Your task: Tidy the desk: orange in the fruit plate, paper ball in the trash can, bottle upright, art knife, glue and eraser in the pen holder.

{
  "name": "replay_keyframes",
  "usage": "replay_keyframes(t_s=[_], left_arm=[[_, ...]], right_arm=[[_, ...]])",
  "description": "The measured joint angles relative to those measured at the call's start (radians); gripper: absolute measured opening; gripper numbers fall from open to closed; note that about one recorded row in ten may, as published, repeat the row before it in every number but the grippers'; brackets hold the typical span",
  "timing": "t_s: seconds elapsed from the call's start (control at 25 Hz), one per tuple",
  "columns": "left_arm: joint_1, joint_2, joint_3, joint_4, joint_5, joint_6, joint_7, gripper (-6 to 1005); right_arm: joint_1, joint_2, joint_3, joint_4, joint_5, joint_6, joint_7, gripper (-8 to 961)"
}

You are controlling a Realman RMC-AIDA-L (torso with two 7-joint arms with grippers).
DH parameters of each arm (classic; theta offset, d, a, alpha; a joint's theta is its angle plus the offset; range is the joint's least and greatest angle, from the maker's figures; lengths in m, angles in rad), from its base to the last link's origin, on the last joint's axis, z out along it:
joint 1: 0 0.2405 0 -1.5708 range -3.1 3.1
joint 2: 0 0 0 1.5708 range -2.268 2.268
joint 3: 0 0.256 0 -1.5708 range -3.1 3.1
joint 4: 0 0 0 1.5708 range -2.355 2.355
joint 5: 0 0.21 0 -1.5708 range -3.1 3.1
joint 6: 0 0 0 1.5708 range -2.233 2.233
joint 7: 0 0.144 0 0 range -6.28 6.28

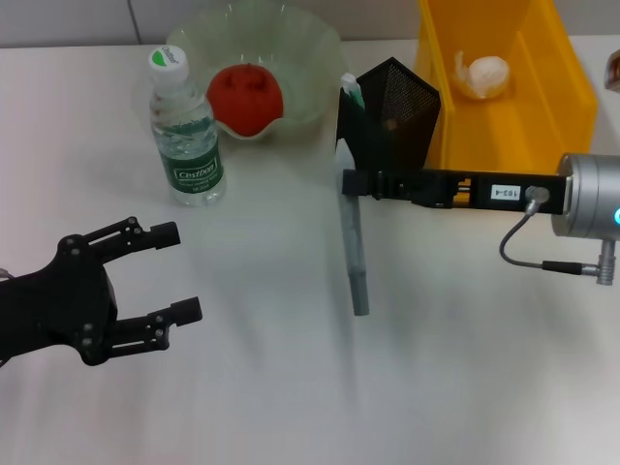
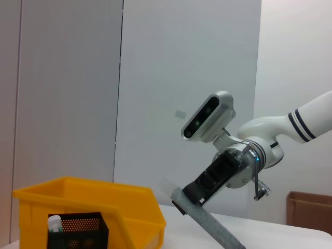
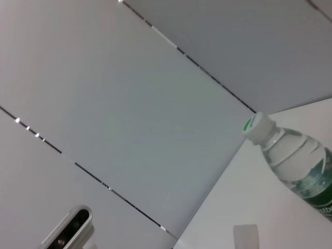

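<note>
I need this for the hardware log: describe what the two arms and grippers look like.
The left gripper is all black, an angular body with exposed screws and two linked, jointed fingers. The right gripper is a long black body with a small white printed label, on a silver cylindrical wrist with a blue-lit edge and a looping grey cable. The left wrist view shows the white right arm with dark bands.

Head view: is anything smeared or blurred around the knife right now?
Head view: the art knife in the right pincer looks smeared; bottle and orange are crisp. Left wrist view: the knife is sharper.
</note>
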Motion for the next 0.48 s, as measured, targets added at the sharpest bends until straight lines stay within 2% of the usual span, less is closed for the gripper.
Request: replay_keyframes(t_s=[0.24, 0.48], left_arm=[[-0.002, 0.0, 0.0, 0.0, 0.0, 0.0, 0.002, 827], [-0.002, 0.0, 0.0, 0.0, 0.0, 0.0, 0.004, 827]], right_arm=[[-0.001, -0.002, 0.002, 0.002, 0.001, 0.0, 0.012, 126], [0.005, 0.0, 0.049, 0.002, 0.002, 0.053, 0.064, 127]])
